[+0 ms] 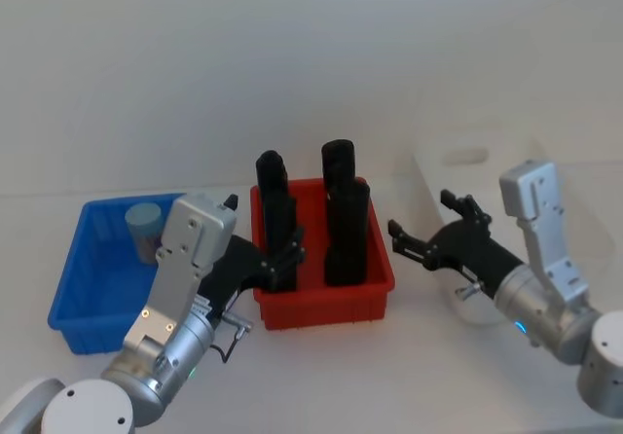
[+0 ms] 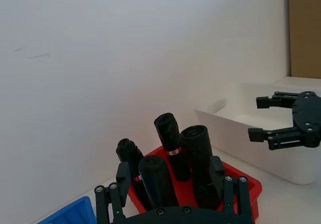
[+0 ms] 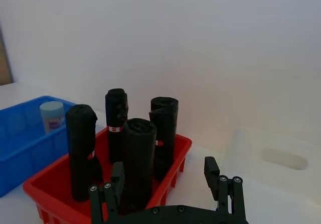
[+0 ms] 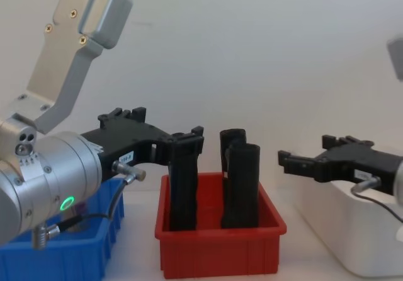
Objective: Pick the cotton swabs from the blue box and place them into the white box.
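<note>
The blue box (image 1: 83,293) stands at the left, with one cotton swab jar (image 1: 144,227), clear with a pale teal lid, upright in its far corner. In the right wrist view the jar (image 3: 52,116) shows against the blue box's far wall (image 3: 20,148). My left gripper (image 1: 289,257) hangs open between the blue box and the red bin, holding nothing. My right gripper (image 1: 421,215) is open and holds nothing, beside the near left wall of the white box (image 1: 435,176). From the chest, the left gripper (image 4: 165,130) and the right gripper (image 4: 305,152) both hover above table level.
A red bin (image 1: 321,306) sits in the middle between the two boxes. Several tall black rolls (image 1: 346,220) stand upright in it, reaching above the grippers' height. A plain white wall lies behind the table.
</note>
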`<action>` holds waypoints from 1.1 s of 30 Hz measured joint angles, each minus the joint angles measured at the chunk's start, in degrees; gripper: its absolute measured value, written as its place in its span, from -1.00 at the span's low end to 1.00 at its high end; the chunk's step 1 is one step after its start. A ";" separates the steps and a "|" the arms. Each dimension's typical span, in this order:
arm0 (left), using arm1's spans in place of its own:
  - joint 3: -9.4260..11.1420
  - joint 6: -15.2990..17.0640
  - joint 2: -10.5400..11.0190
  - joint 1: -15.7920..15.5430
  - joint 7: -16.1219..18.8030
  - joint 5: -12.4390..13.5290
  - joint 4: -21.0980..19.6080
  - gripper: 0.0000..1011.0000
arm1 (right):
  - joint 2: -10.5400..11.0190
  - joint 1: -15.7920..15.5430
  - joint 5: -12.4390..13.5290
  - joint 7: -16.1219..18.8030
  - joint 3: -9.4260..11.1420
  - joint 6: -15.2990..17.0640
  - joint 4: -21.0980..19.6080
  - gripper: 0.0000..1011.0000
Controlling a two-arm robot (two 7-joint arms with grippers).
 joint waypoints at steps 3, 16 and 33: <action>0.00 0.00 0.00 0.00 0.00 0.00 0.00 0.98 | -1.11 2.61 -0.21 1.83 -0.35 -1.12 3.94 0.98; 0.00 0.00 0.00 0.00 0.00 0.00 0.00 0.98 | -5.39 13.08 -0.46 8.61 -1.61 -5.58 20.66 0.98; 0.00 0.00 0.00 0.00 0.00 0.00 0.00 0.98 | -9.41 23.67 0.61 13.66 -2.34 -9.91 39.45 0.95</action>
